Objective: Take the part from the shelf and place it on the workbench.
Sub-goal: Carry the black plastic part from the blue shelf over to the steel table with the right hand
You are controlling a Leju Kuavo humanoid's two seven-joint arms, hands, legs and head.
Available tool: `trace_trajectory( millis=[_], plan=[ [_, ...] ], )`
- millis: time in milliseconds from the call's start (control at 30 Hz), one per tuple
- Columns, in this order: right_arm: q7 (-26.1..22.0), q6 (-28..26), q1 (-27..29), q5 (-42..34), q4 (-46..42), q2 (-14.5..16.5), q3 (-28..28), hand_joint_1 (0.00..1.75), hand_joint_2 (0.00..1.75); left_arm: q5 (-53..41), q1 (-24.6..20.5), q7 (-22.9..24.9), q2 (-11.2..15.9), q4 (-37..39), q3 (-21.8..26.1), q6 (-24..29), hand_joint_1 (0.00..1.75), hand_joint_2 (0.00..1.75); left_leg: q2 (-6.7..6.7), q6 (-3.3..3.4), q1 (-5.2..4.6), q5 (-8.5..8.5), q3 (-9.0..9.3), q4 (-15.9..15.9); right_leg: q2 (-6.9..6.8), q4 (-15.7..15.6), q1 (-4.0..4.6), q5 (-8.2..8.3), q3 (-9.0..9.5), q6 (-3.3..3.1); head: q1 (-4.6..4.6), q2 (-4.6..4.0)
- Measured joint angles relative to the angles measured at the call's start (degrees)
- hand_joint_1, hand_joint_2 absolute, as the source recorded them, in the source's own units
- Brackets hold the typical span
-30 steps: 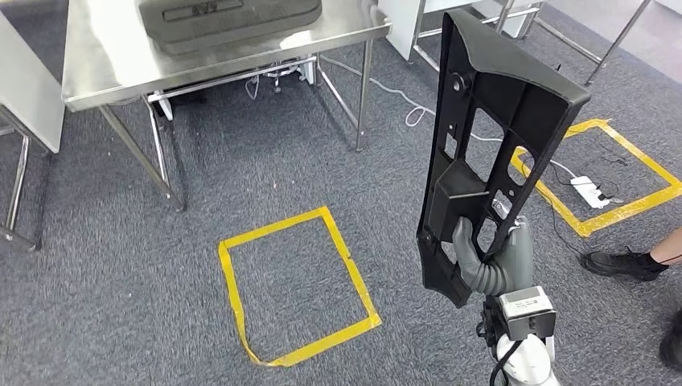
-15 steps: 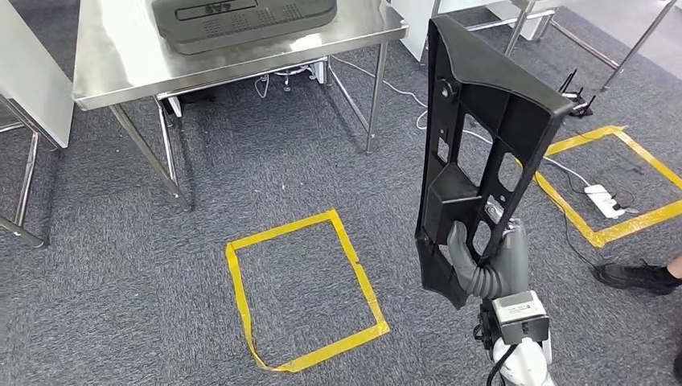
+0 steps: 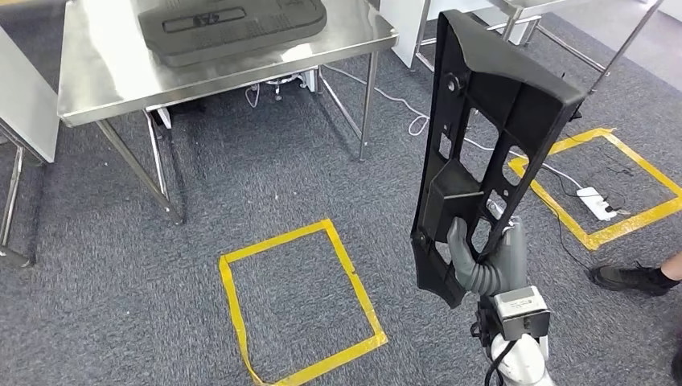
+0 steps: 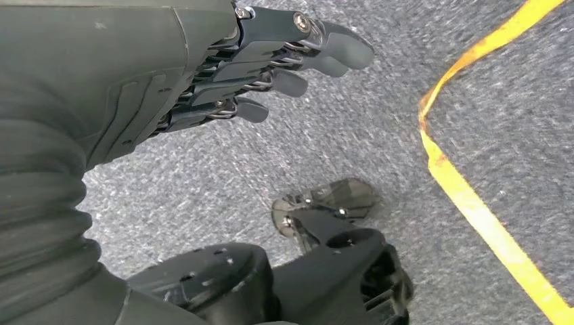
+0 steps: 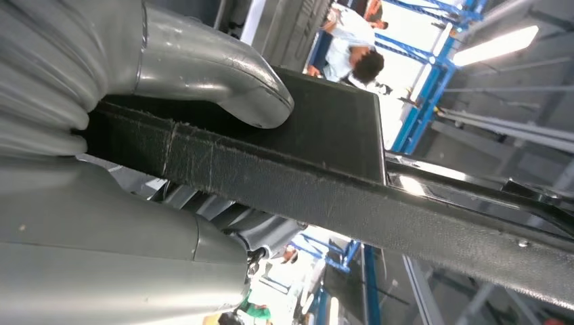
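Near the bench's [image 3: 354, 36] front-right corner, view shifts slightly as robot walks; right hand [image 3: 482, 261] keeps grasping part [image 3: 490, 137] upright, left hand [image 4: 271, 68] released, empty. Placement pending.

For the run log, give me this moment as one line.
phase: carrying | right robot hand: grips black part upright | left robot hand: empty, over carpet | workbench: ahead, already holds dark panel

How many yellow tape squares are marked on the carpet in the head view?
2. One yellow tape square lies on the carpet left of the held part; the other tape square lies to the right, partly hidden behind it, around a power strip.
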Motion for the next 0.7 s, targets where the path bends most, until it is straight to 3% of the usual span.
trace_trajectory(
  millis=[100, 567, 700],
  plan=[
    [0.0, 0.0, 0.0, 0.0, 0.0, 0.0, 0.0, 1.75, 1.75, 0.0, 0.0, 0.0, 0.0, 0.0, 0.0, 0.0, 0.00, 1.75, -0.11, 0.79, -0.44, -0.22, -0.15, -0.1, -0.03, -0.5, 0.04, 0.06, 0.40, 0.59, 0.14, 0.00],
    [0.0, 0.0, 0.0, 0.0, 0.0, 0.0, 0.0, 1.75, 1.75, 0.0, 0.0, 0.0, 0.0, 0.0, 0.0, 0.0, 0.00, 1.75, -0.12, 0.84, -0.49, -0.22, -0.16, -0.1, -0.04, -0.5, 0.04, 0.08, 0.43, 0.64, 0.15, 0.00],
    [0.0, 0.0, 0.0, 0.0, 0.0, 0.1, 0.1, 1.75, 1.75, 0.0, 0.0, 0.0, 0.0, 0.0, 0.0, 0.0, 0.00, 1.75, -0.17, 1.31, -0.61, -0.16, -0.07, -0.3, -0.05, -0.6, -0.11, 0.00, 0.48, 0.94, 0.09, 0.00]
  ],
)
